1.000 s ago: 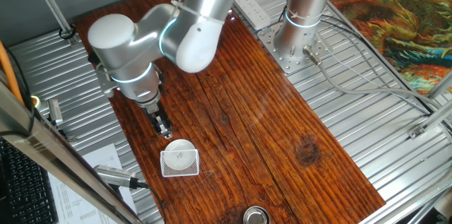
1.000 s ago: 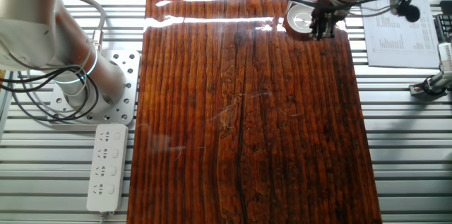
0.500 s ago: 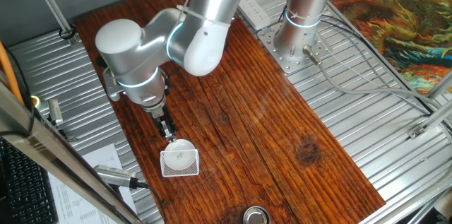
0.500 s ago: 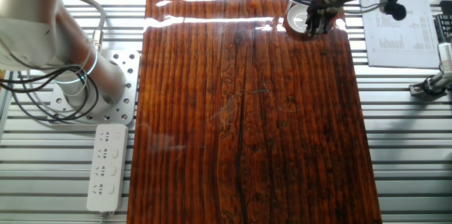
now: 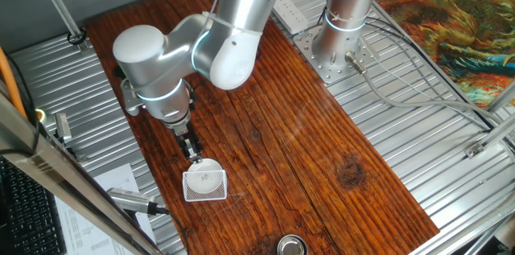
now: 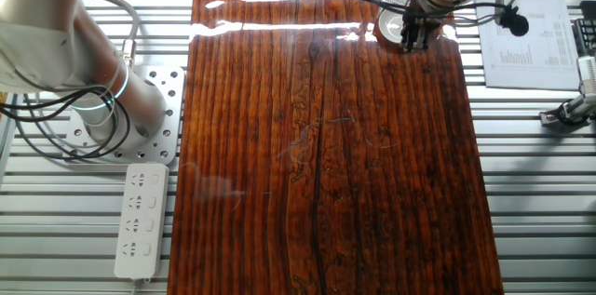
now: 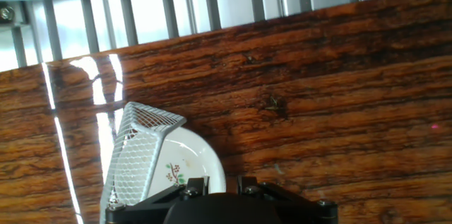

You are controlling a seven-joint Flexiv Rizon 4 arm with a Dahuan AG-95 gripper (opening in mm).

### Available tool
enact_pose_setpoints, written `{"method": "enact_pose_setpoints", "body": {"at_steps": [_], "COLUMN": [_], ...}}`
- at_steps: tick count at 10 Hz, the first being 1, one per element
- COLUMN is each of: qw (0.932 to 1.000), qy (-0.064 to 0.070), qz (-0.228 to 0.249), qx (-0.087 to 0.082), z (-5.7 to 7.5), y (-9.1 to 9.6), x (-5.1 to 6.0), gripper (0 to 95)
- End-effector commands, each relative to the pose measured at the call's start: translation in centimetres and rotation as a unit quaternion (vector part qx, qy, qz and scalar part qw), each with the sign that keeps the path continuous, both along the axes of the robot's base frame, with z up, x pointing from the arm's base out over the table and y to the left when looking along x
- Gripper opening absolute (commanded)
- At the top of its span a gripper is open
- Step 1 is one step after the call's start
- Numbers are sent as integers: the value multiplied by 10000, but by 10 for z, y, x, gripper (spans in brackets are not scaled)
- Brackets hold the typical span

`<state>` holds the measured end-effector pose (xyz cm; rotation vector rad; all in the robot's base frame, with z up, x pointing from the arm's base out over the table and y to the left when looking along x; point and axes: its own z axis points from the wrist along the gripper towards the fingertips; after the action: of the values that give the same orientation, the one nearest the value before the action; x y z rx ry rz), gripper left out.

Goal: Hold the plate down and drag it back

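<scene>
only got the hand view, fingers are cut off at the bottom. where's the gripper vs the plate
Observer: In one fixed view the gripper tips are at the plate's rim, on the side away from the wire-mesh rack. Contact is unclear.
Operator: where's the plate on the table
Observer: Close to a long edge of the table, with a paper sheet just beyond.
Operator: anything else around
Observer: A metal cup further along the table, well apart from the plate.

The dark wooden table [image 5: 306,142] carries the plate [image 5: 206,166], a white wire-mesh rack and a metal cup [image 5: 292,246]
</scene>
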<state>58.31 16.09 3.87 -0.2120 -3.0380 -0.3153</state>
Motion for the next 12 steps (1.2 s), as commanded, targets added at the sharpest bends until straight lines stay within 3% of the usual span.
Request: {"method": "enact_pose_setpoints", "body": {"at_steps": [1, 12], "qw": [10000, 10000], "qy": [8, 27], "qz": [24, 64], "qx": [-8, -31], "z": [-2, -12], "y": [1, 1], "x": [0, 0], "gripper": [190, 190]}}
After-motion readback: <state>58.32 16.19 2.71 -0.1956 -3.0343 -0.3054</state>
